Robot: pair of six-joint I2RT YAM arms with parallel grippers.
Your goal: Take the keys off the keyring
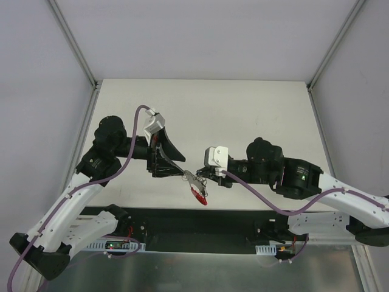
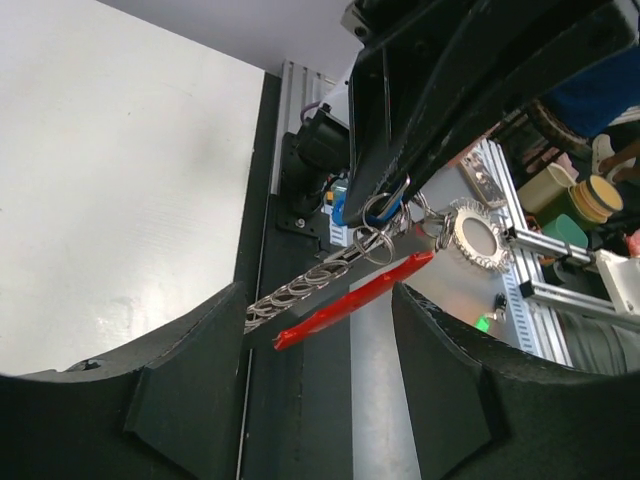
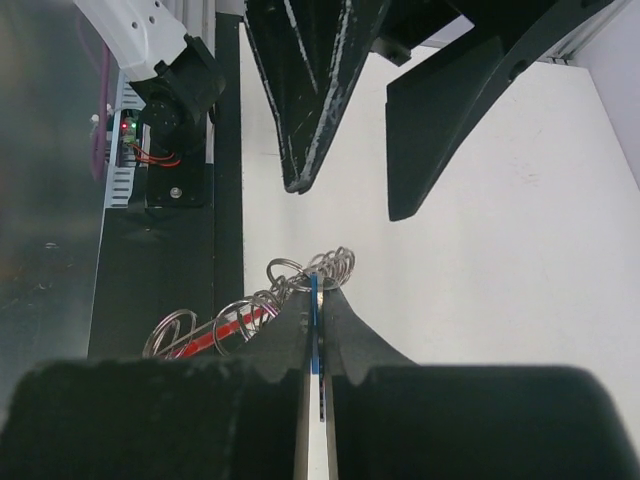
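Got the keyring (image 1: 194,184) up off the desk (image 1: 200,109), hanging around 6 o'clock in the top view, right between the two tools; pinched tight at its wire end by the right tool (image 1: 199,174), with a thin blue sliver (image 3: 313,310) squeezed between the fingers (image 3: 360,345); dangling the red tag (image 1: 200,195) toward 5 o'clock from there; can't really separate the keys (image 1: 190,177) from the string of silvery rings (image 2: 300,290), way too tiny; seeing the left tool (image 1: 183,168) spread wide, gripping nothing, tips aimed at 3 o'clock, ring string and tag sitting in the gap; can't tell if touching; also spotting a round toothed silver disc (image 2: 478,236) on the bunch.
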